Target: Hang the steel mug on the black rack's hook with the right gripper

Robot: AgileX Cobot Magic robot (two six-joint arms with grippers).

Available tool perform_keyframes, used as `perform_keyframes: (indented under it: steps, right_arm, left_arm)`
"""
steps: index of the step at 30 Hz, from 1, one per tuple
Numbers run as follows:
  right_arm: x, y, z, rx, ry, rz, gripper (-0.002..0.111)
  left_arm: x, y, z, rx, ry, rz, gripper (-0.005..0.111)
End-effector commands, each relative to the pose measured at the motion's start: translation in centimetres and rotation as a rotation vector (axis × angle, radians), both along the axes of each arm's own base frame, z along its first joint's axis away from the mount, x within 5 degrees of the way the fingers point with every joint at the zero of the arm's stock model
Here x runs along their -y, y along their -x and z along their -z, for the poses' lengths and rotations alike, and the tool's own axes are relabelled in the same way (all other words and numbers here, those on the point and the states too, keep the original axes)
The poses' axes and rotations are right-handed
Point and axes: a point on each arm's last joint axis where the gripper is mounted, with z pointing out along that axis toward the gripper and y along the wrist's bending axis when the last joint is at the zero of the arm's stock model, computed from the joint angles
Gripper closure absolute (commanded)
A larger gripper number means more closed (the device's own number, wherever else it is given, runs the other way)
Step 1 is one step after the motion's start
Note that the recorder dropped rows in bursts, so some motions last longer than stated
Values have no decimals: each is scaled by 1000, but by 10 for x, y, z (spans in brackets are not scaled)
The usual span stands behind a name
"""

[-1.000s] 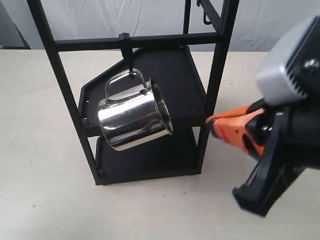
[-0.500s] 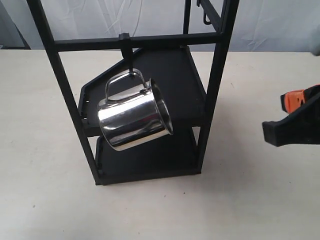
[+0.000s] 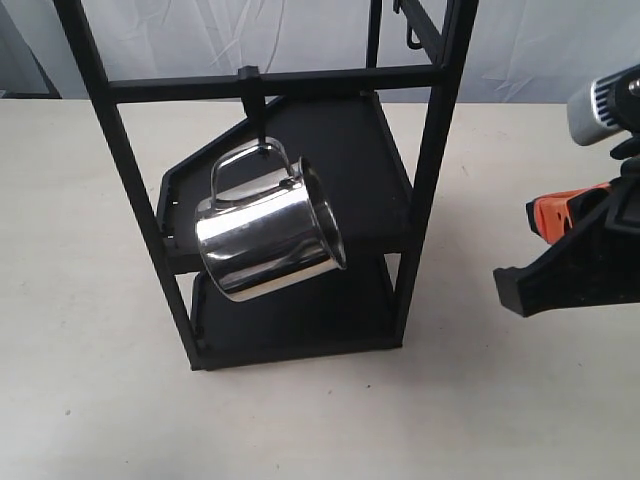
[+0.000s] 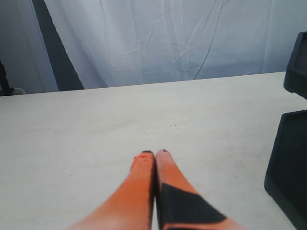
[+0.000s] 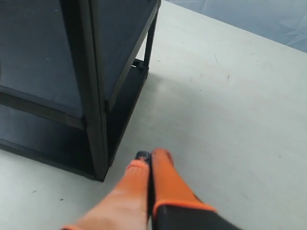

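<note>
The shiny mirror-finish stainless steel mug [image 3: 270,232] hangs by its looped wire handle [image 3: 252,165] from the short black peg-like hook [image 3: 256,108], which is clipped onto the upper front crossbar of the tall matte black square-bar rack [image 3: 437,150]. The mug body is tilted, with its open mouth facing the right side of the exterior view and slightly upward, and it sits in front of the upper flat black shelf [image 3: 350,170] without resting on it. The rack stands on the pale beige desk [image 3: 100,400]. The bulky black, grey and orange right claw [image 5: 149,160] is at the right edge of the exterior view, well apart from the mug and outside the rack frame, with the rack's right front post between the two. In the right wrist view its two orange fingers [image 5: 165,177] are pressed together with nothing between them, their tips just beside the base of a rack corner post and above the bare desk. The left claw [image 4: 154,155], seen in the left wrist view, also has its orange fingers [image 4: 139,182] closed together on nothing, low over the desk, with the edge of the rack's black shelves to one side. A white cloth backdrop [image 4: 168,38] hangs behind the desk.
</note>
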Motion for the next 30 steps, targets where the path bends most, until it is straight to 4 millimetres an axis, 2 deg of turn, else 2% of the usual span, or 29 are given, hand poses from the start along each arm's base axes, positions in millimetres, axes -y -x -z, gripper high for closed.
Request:
perform_keyframes:
  steps: [1,6,9,11,14,17,19,22,25,30]
  right_arm:
    - [0,-1,0,9,7,-3,109]
    - [0,0,0,4,0,-4,109]
    - [10,0,-5,-12,-84,39,109]
    - [20,-4,-10,-11,-190,103,109]
    - [48,-8,-17,-1,-368,286,109]
    - [80,0,-15,91,-442,415,109]
    - [96,13,-10,155,-440,477,109]
    - [108,28,-3,196,-393,546,109]
    - [112,35,2,201,-359,575,109]
    - [110,34,15,214,-350,543,109]
  left_arm:
    - [0,0,0,3,-3,7,105]
    - [0,0,0,3,-3,7,105]
    - [0,0,0,3,-3,7,105]
    - [0,0,0,3,-3,7,105]
    - [0,0,0,3,-3,7,105]
    - [0,0,0,3,-3,5,105]
    - [0,0,0,3,-3,5,105]
    - [0,0,0,3,-3,5,105]
    - [0,0,0,3,-3,5,105]
    - [0,0,0,3,-3,5,105]
